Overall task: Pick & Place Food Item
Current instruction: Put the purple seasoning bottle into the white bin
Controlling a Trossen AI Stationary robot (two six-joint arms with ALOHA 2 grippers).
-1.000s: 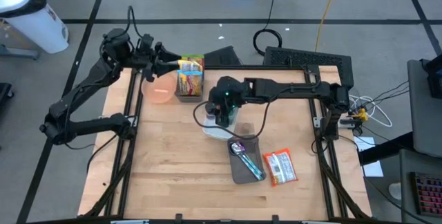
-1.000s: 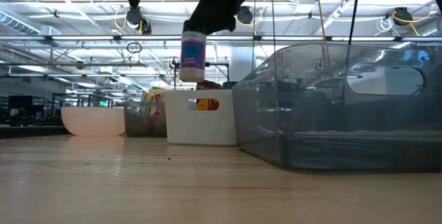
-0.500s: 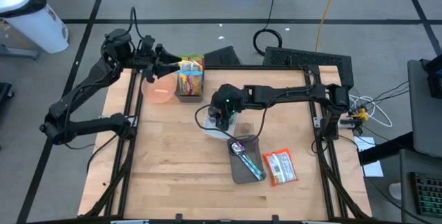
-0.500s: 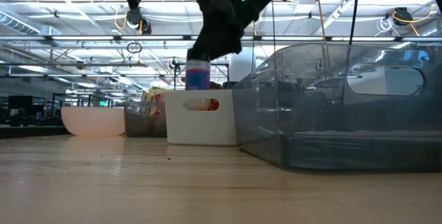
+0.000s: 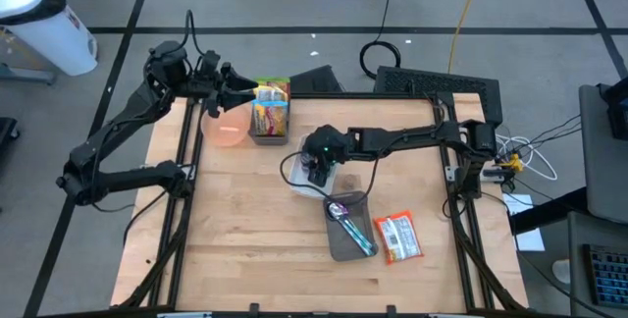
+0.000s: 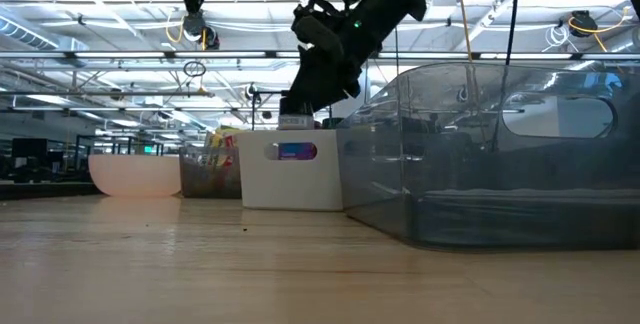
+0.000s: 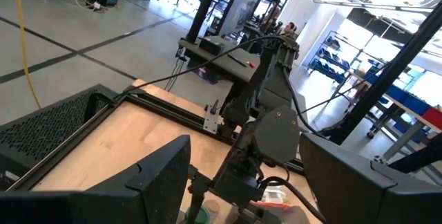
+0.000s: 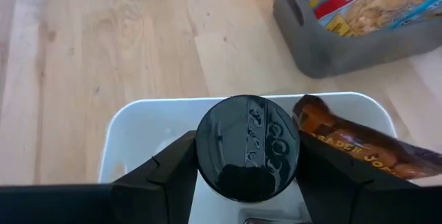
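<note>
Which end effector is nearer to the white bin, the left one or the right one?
Right. The right end effector is directly above the white bin, holding a bottle. The left end effector hovers beside the pink bowl.

Looking down, you see the right gripper (image 5: 316, 168) low over the white bin (image 5: 295, 178) near the table's middle, its dark body hiding what sits inside. Your left gripper (image 5: 238, 90) hangs at the far left corner, above the pink bowl (image 5: 226, 130) and just beside the grey box of snacks (image 5: 270, 122). Nearer you lie a grey tray (image 5: 345, 228) holding a spoon (image 5: 351, 226) — and a red packet (image 5: 398, 237) just beside it.
</note>
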